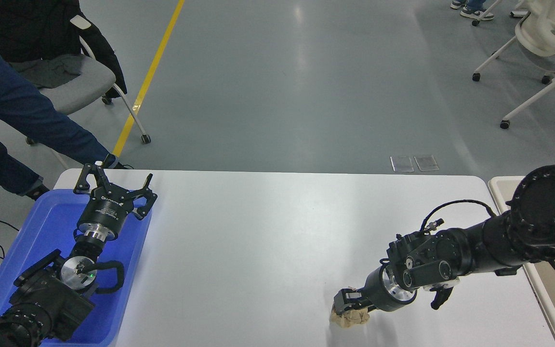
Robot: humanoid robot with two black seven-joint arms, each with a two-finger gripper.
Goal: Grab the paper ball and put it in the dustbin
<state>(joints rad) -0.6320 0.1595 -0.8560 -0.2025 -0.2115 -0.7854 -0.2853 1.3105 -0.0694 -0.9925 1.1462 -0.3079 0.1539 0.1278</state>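
Observation:
The tan-brown paper ball [350, 319] lies on the white table [258, 231] near its front right. My right gripper [346, 302] has come down onto the ball's top, with its jaws closing on the ball's upper part, which they hide. The ball rests on the table. The cream-beige dustbin [499, 183] shows its rim and part of its inside at the table's right end, partly behind my right arm. My left gripper [116, 184] is parked, open and empty, over the blue tray.
A bright blue shallow tray [51, 226] sits at the table's left end under my left arm. A person's leg in dark blue trousers [27, 115] and a grey chair [75, 82] are beyond the far left corner. White chairs [542, 43] stand at the far right.

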